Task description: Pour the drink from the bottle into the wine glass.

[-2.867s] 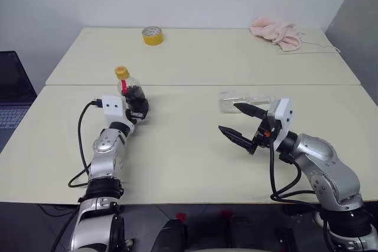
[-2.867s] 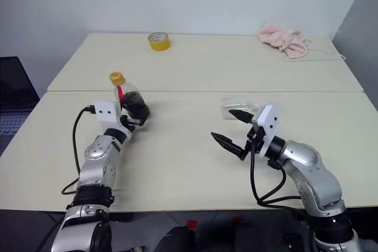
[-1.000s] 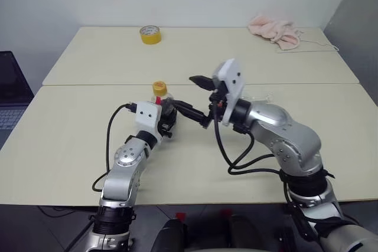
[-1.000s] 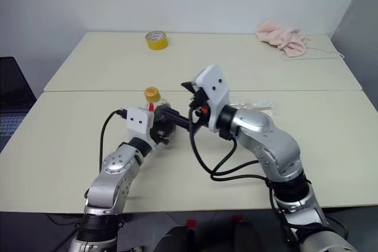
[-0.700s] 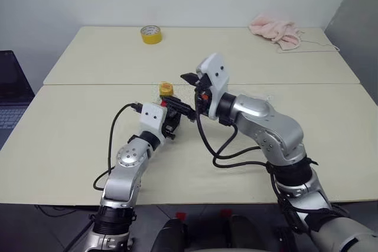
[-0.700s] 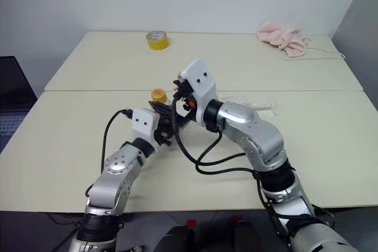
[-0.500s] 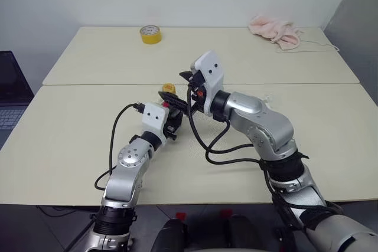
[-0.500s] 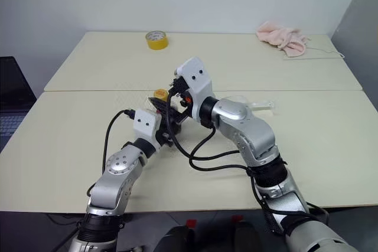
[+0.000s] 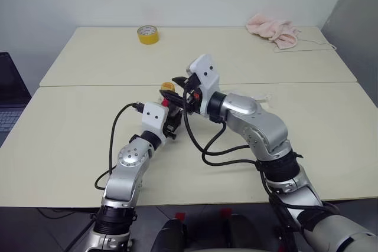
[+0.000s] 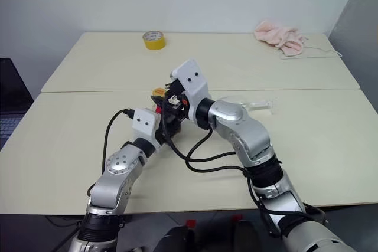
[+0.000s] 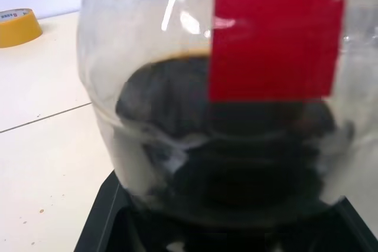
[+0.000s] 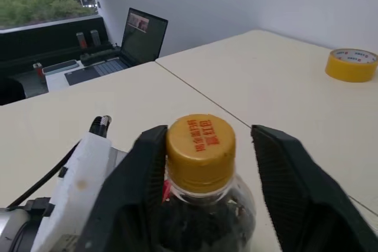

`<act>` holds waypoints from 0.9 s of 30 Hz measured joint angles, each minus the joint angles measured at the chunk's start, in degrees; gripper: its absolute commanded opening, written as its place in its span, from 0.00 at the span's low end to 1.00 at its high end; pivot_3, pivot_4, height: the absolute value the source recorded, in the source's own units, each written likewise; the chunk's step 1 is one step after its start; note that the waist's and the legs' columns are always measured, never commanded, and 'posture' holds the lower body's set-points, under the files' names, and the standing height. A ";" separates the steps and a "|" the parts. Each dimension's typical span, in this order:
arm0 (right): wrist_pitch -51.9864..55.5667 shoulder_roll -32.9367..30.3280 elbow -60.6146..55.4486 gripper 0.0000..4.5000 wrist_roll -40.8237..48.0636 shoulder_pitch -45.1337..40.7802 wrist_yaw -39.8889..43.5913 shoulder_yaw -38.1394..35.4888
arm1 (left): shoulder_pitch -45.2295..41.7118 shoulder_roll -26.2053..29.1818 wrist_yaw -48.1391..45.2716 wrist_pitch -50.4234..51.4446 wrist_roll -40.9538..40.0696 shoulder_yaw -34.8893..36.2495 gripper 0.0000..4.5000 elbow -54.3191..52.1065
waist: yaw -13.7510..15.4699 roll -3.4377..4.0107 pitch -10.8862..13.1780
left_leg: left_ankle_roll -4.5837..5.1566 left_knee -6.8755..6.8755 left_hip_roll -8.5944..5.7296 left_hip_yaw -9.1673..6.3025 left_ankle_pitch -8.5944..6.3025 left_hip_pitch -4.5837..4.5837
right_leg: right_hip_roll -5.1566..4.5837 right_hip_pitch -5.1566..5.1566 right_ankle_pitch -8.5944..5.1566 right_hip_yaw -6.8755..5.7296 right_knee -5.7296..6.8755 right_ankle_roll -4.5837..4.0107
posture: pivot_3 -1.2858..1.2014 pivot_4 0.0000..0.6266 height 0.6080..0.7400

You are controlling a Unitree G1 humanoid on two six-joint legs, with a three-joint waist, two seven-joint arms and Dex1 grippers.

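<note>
The pale worktop (image 9: 71, 146) carries everything. Near its middle the left gripper (image 9: 172, 123) has its fingers closed round the belly of the bottle (image 11: 218, 104), holding it upright. The drink (image 11: 236, 163), nearly black, fills only the lower part, under a red label strip (image 11: 274, 33). The right gripper (image 12: 204, 163) has its fingers either side of the yellow cap (image 12: 201, 143); one touches it, the other stands just apart. The wine glass (image 10: 251, 104) lies on its side well to the right.

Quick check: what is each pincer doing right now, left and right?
Left pincer: shut on the bottle.
Right pincer: fingers on either side of the yellow cap, one touching, the other with a gap; not gripping.
</note>
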 measured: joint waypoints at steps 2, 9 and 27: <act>0.00 0.01 0.00 0.28 -0.10 0.00 -0.01 0.00 | 0.00 -0.05 -0.02 -0.08 0.00 0.00 0.40 0.00 | 0.01 0.00 0.00 | 0.00 0.01 0.00 0.00 0.00 0.00 | 0.00 -0.01 0.00 0.01 0.00 0.00 | 0.52 0.24 1.00; -4.76 -1.99 3.15 0.28 -0.42 -0.57 6.23 0.08 | 0.93 -0.24 -0.03 0.18 -0.07 0.05 0.25 -1.38 | -0.05 0.00 0.00 | 0.00 0.01 -0.01 0.05 0.00 -0.02 | 0.00 -0.08 0.00 0.04 0.07 0.00 | 0.52 0.24 1.00; -51.82 -2.75 52.21 0.28 -8.82 -22.84 38.81 4.99 | 3.76 0.17 1.28 4.00 -0.07 3.06 0.19 -4.18 | -0.46 0.02 0.01 | -0.03 0.02 0.02 0.09 0.01 -0.04 | -0.03 -0.17 0.00 0.05 0.14 0.00 | 0.52 0.24 1.00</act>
